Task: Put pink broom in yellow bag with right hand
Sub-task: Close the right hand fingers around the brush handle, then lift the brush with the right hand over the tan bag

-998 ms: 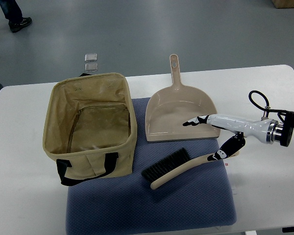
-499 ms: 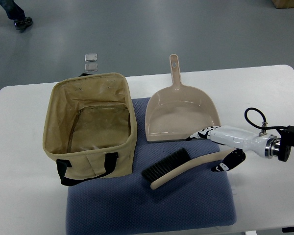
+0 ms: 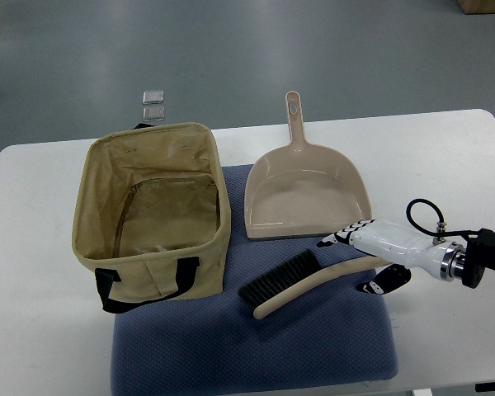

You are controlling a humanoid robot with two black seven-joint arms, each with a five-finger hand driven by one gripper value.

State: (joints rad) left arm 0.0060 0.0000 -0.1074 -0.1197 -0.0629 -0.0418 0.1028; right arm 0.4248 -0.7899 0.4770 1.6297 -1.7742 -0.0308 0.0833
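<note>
The pink broom (image 3: 312, 282) lies on the blue mat (image 3: 256, 346), black bristles pointing left and its handle running up to the right. My right hand (image 3: 348, 264) comes in from the right edge and sits low at the handle's far end. Its long fingers (image 3: 340, 237) reach over the handle's upper side and the thumb (image 3: 383, 285) lies below it. The hand is open and the broom rests flat on the mat. The yellow bag (image 3: 153, 210) stands open to the left of the broom, black handles at its near side. The left arm is out of view.
A pink dustpan (image 3: 305, 194) lies just above the broom, its handle pointing away. The white table (image 3: 445, 157) carries the mat and bag. Two small clear items (image 3: 153, 105) lie on the floor beyond the table.
My right hand has pulled back to the right and dropped from over the dustpan's edge to straddle the broom handle's end. The broom has not moved. A person's foot at top left has gone.
</note>
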